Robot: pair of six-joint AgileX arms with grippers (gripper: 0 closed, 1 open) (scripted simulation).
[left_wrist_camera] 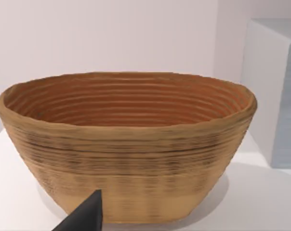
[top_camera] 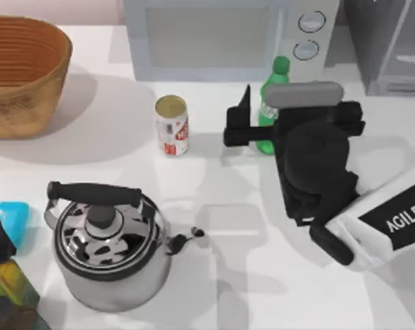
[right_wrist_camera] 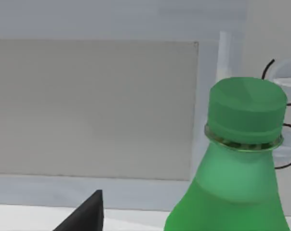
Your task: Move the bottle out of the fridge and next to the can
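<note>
bottle (top_camera: 268, 103) out of fridge (top_camera: 393, 41), right of can (top_camera: 172, 124); right gripper (top_camera: 252, 127) jaws spread around it. best released upright, withdrawn straight.

Taking the can (top_camera: 172, 125) as the landmark on the table (top_camera: 262, 275): the bottle (top_camera: 269, 103) stands to its right, the microwave (top_camera: 228, 38) behind it, and the fridge (top_camera: 389, 45) far to its right at the back. The basket (top_camera: 18, 72) sits to its left, and the kettle (top_camera: 108, 244) in front of it.
</note>
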